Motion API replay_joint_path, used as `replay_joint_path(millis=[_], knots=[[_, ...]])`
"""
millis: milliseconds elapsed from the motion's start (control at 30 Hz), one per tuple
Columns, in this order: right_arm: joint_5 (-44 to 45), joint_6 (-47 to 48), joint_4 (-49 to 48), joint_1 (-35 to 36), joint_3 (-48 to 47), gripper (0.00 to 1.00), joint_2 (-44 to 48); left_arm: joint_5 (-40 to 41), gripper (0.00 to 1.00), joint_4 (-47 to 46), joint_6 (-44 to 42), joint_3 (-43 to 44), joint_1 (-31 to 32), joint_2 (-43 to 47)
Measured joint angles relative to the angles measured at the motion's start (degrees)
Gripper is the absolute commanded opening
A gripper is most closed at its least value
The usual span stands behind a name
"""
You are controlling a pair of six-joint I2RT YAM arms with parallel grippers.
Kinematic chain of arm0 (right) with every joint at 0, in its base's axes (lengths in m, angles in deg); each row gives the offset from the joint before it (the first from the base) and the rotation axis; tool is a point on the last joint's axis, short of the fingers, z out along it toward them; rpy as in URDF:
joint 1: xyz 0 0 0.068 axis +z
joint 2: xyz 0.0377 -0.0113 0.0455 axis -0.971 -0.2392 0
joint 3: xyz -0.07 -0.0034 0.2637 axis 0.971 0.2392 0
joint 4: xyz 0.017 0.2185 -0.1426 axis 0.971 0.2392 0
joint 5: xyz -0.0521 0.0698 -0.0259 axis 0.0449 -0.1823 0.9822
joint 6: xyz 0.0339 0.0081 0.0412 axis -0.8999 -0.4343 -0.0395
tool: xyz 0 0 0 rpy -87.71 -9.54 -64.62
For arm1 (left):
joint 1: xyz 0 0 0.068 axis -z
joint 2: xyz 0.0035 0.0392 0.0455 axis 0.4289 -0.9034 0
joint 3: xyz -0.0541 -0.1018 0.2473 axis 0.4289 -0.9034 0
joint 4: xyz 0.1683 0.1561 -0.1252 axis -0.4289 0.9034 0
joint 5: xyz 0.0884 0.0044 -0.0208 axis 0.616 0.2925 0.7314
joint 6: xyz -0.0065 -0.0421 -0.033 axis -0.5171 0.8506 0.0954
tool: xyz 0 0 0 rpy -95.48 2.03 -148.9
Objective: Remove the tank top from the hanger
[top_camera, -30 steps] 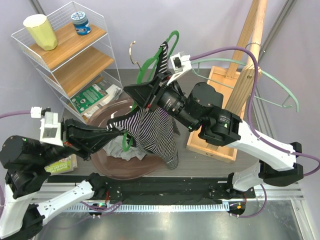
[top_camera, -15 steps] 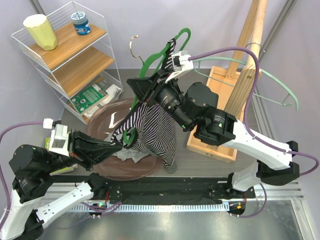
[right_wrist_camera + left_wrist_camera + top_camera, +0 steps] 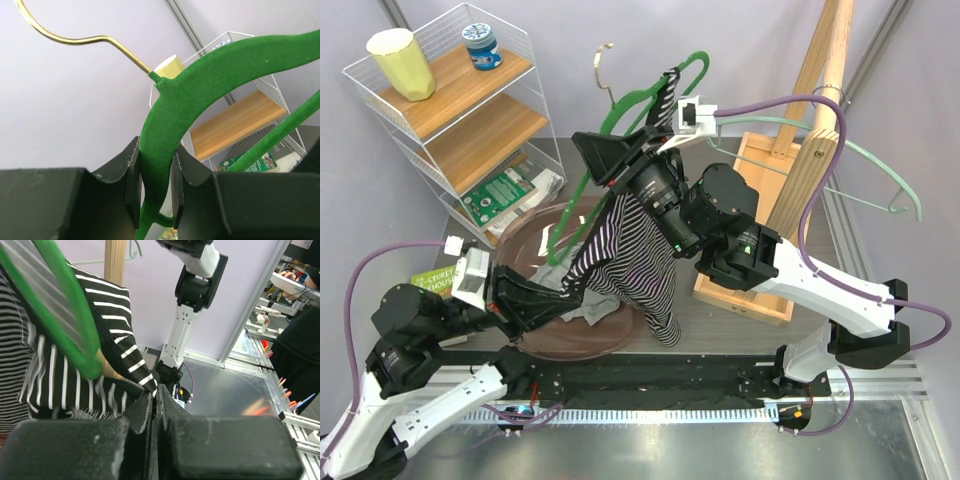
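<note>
the right fingers (image 3: 120, 170) are clamped on the green hanger (image 3: 642, 92) just below its neck, holding it up in the air and tilted, with the gold hook (image 3: 603, 55) pointing up and to the left. the striped tank top (image 3: 635, 250) is on the hanger: one strap is looped over the raised far end, and the body drapes down beneath the right gripper towards a round brown tray (image 3: 535, 345) on the surface. the left fingers (image 3: 140, 422) are closed flat together, pinching the other strap of the tank top, high above the tray. a crumpled grey cloth (image 3: 588, 312) lies in the tray under the hanging fabric. a white wire shelf (image 3: 380, 95) stands at the back left.
</note>
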Motion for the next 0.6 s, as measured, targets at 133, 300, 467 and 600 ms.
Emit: replay_joint_path(millis=[133, 300, 467, 600], knots=[[0.46, -1.53, -3.91, 0.0, 1.2, 0.01, 0.31, 0.94, 0.0, 0.37, 0.15, -0.9, 0.0, 0.0], [-1.36, -6.1, -6.88, 0.0, 6.45, 0.01, 2.56, 7.69, 0.0, 2.43, 0.2, -0.94, 0.0, -0.09], [-5.97, -13.97, -9.53, 0.0, 13.16, 0.01, 6.69, 14.27, 0.0, 2.97, 1.22, -1.29, 0.0, -2.4], [-10.43, -20.02, -11.23, 0.0, 16.28, 0.01, 9.44, 17.68, 0.0, 2.45, 2.34, -2.6, 0.0, -5.64]])
